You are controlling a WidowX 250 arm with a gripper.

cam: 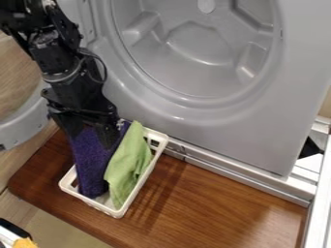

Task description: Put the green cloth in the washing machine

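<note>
My gripper (97, 127) hangs at the left, over the back end of a white basket (123, 209), close against the purple cloth. The green cloth (129, 162) lies along the right side of that basket, its upper end draped near the back rim, a little right of the gripper. The grey washing machine (213, 123) stands behind, its round drum opening facing the basket.
A purple cloth (94, 162) fills the basket's left side, beside the green one. The machine's round door (22, 123) stands swung out at the left. The basket rests on a brown wooden board (213, 208). A white rail (318, 193) runs along the right edge.
</note>
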